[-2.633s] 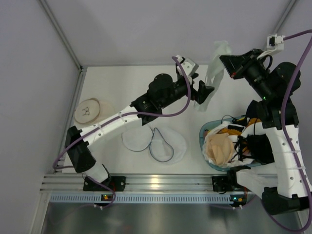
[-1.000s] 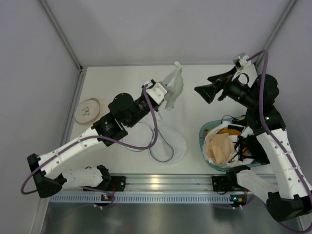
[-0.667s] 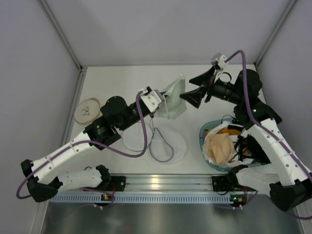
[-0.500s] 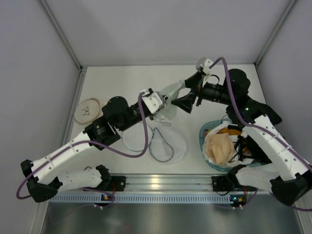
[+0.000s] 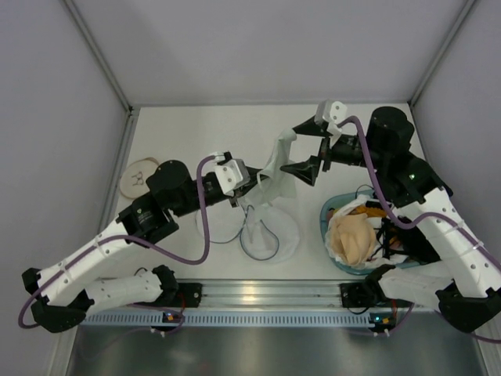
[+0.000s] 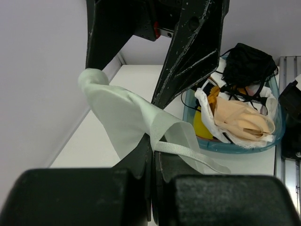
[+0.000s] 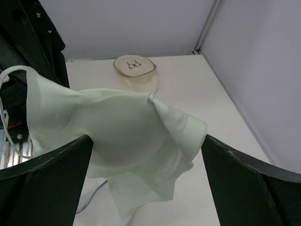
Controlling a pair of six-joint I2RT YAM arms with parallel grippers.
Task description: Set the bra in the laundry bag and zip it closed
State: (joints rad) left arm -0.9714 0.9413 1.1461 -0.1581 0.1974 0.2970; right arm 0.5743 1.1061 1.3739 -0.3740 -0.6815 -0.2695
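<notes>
A pale green bra (image 5: 274, 176) hangs above the table's middle, and my left gripper (image 5: 247, 194) is shut on its strap end. In the left wrist view the cloth (image 6: 124, 117) rises from the pinched jaws of my left gripper (image 6: 153, 150). My right gripper (image 5: 290, 149) is open, with one finger on each side of the hanging bra (image 7: 117, 136). The bra fills the gap of my right gripper (image 7: 146, 141). The laundry bag (image 5: 286, 231) lies flat on the table under the bra. It is white mesh with a dark wire hoop.
A blue basket (image 5: 327, 213) of garments stands at the right near my right arm's base, and its rim (image 6: 235, 147) also shows in the left wrist view. A round beige pouch (image 5: 141, 178) sits at the left, seen again as a beige pouch (image 7: 135, 70). Grey walls close in the back and sides.
My left gripper has drawn back toward the left with the bra, over the laundry bag. My right gripper has opened and swung in from the right, and now straddles the bra.
</notes>
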